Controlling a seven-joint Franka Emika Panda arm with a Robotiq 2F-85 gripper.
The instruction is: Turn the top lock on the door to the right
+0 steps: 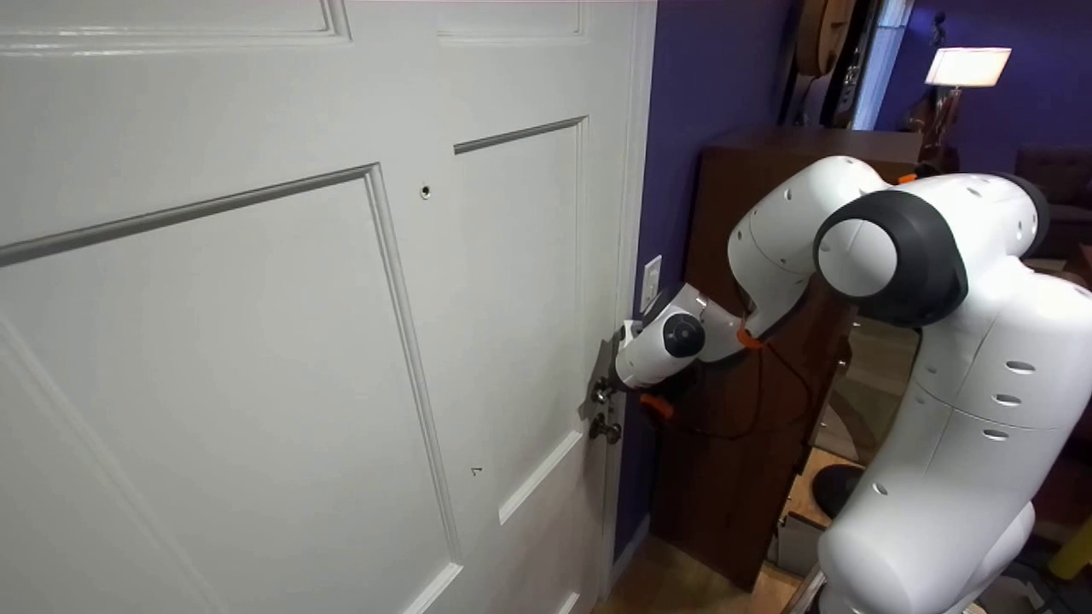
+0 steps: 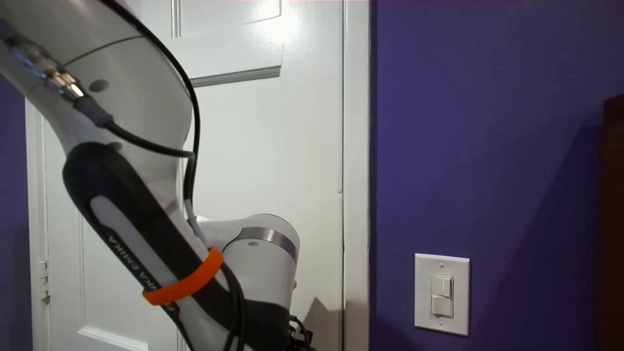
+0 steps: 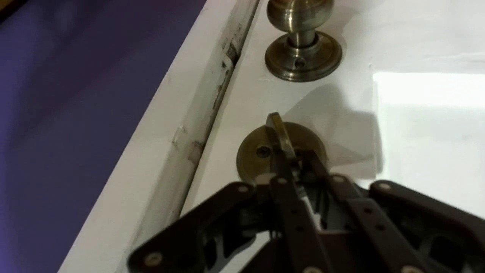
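The white door (image 1: pixel 512 290) with raised panels shows in both exterior views (image 2: pixel 312 146) and the wrist view (image 3: pixel 428 129). The top lock (image 1: pixel 601 390) is a round brass plate with a thin turn piece (image 3: pixel 282 132), seen above the door knob (image 1: pixel 606 429). The wrist view is upside down, so the knob (image 3: pixel 301 17) appears above it. The turn piece stands nearly upright, slightly tilted. My gripper (image 3: pixel 295 155) has its dark fingers close together around it, near the plate. It appears shut on the turn piece, though the right finger's contact is hard to see.
The door frame (image 3: pixel 166 125) and purple wall (image 3: pixel 68 125) run beside the lock. A light switch (image 2: pixel 441 295) is on the wall. A dark wooden cabinet (image 1: pixel 725 477) stands close beside the arm. A lamp (image 1: pixel 968 66) is farther back.
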